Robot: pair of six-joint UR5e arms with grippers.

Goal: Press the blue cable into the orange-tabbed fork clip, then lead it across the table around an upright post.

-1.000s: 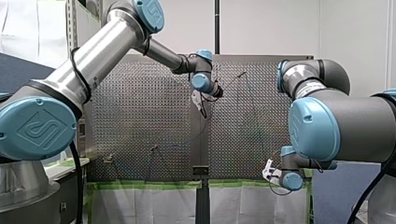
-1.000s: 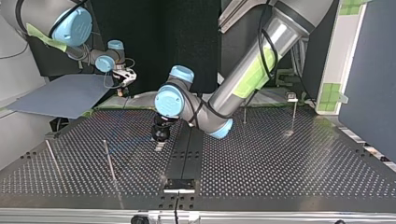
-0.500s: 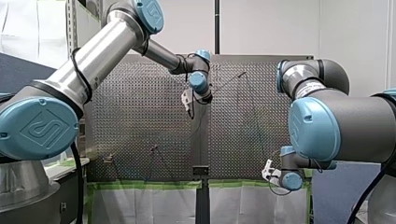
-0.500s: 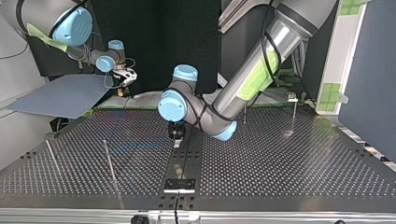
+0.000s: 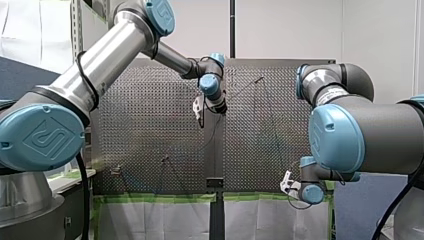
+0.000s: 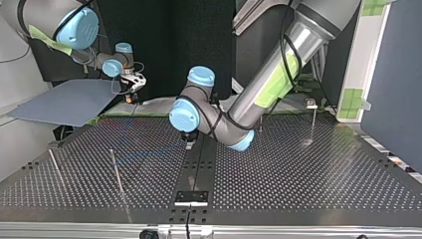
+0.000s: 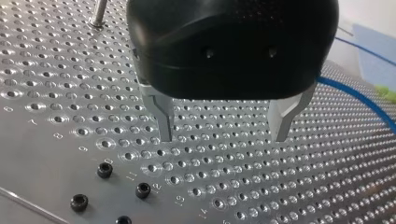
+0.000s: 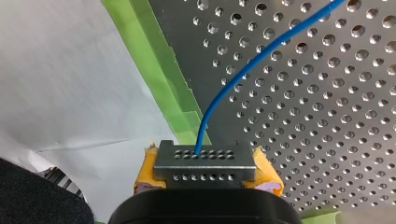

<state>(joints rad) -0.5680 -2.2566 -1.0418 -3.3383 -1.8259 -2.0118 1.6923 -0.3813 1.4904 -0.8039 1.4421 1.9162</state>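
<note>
Left wrist view: left gripper [image 7: 223, 138] is being held over the table [image 7: 56, 154], jaws spread, nothing between them. The cable [image 7: 359, 98] is lying beside it, apart. The cable end is being pinched by the right gripper [image 8: 205, 163], upper left of the top view. Judgement: the cable is best straddled squarely before closing.

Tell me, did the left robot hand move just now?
Yes. In the top view my left gripper has slid toward the view's right, from over the holes to over the dark centre strip.
</note>
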